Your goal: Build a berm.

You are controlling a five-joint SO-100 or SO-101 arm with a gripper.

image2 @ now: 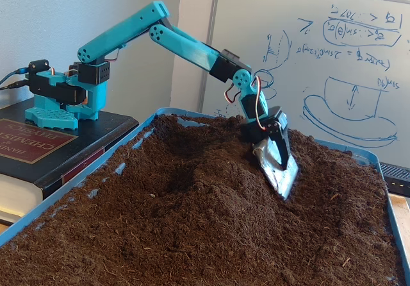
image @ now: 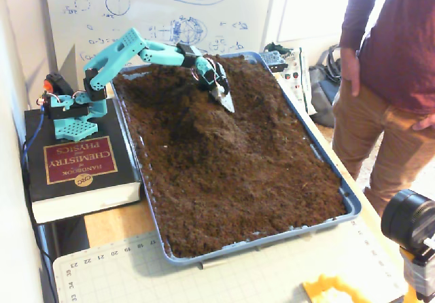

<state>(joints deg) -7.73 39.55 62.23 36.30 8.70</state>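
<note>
The berm (image: 204, 123) is a low mound of dark-brown soil in the far half of the blue tray (image: 350, 201). It fills the middle of the other fixed view as a crumbly ridge, the berm (image2: 205, 190). My gripper (image: 224, 98) is shut on a shiny metal blade (image2: 280, 168). The blade points steeply down, and its tip touches the soil on the berm's far right flank. The teal arm (image2: 186, 42) arches high over the tray from its base on the left.
The arm's base stands on a thick black book (image: 78, 164) left of the tray. A person (image: 394, 79) stands at the right. A camera (image: 411, 225) sits at the lower right, a cutting mat (image: 238, 276) lies in front, and electronics (image: 279, 60) lie behind the tray.
</note>
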